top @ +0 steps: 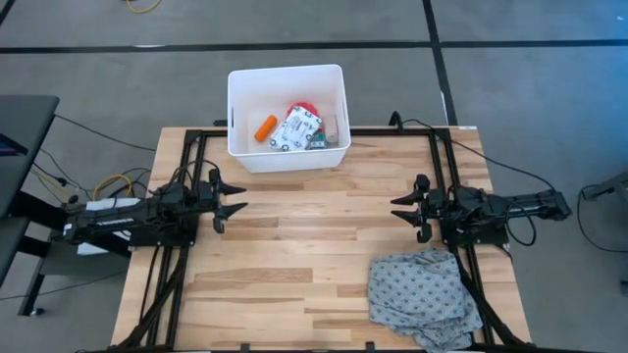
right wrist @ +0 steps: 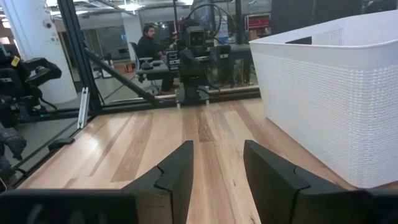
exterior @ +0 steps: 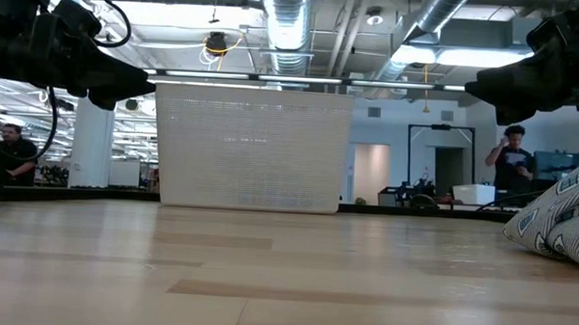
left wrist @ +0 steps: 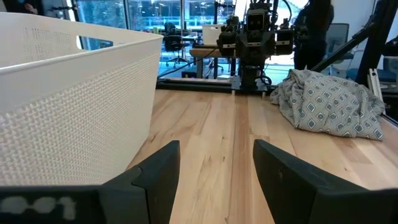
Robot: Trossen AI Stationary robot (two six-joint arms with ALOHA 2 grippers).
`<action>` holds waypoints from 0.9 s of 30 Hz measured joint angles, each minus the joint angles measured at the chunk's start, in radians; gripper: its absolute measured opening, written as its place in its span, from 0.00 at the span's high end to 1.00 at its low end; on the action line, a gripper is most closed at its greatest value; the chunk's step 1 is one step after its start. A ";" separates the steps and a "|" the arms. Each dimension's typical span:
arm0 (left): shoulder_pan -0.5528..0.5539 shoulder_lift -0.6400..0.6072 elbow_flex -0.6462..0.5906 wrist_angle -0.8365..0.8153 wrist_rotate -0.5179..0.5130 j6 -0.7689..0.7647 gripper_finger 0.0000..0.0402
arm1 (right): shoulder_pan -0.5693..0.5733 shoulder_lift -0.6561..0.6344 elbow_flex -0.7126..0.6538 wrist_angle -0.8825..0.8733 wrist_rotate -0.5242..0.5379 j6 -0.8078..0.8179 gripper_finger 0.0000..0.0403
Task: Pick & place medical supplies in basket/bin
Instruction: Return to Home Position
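Wooden bench (top: 314, 255) is carrying the white tub (top: 287, 157) at its far edge, with the orange tube (top: 265, 128) and printed packet (top: 297, 128) lying inside. Left end effector (top: 234, 196) and right end effector (top: 402, 210) are hovering open and empty at either side. Homing seems to be finished, with both arms parked. The packet is partly covering a reddish roll.

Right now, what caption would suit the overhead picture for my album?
Medical supplies in the white bin, grey cloth outside it, left hand and right hand open on either side.

I log the white tub (top: 243, 98) upright at upper centre; inside lie an orange tube (top: 265, 128), a printed white packet (top: 297, 130), a beige roll (top: 333, 127), a reddish roll (top: 307, 105).
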 joint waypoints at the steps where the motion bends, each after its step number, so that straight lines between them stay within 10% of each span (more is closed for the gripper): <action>1: 0.000 0.000 0.000 0.000 0.000 0.002 0.52 | 0.000 0.000 0.000 0.000 0.000 0.000 0.67; 27: 0.000 0.000 -0.001 0.000 -0.001 0.004 0.52 | 0.000 0.000 0.000 0.002 0.001 0.000 0.67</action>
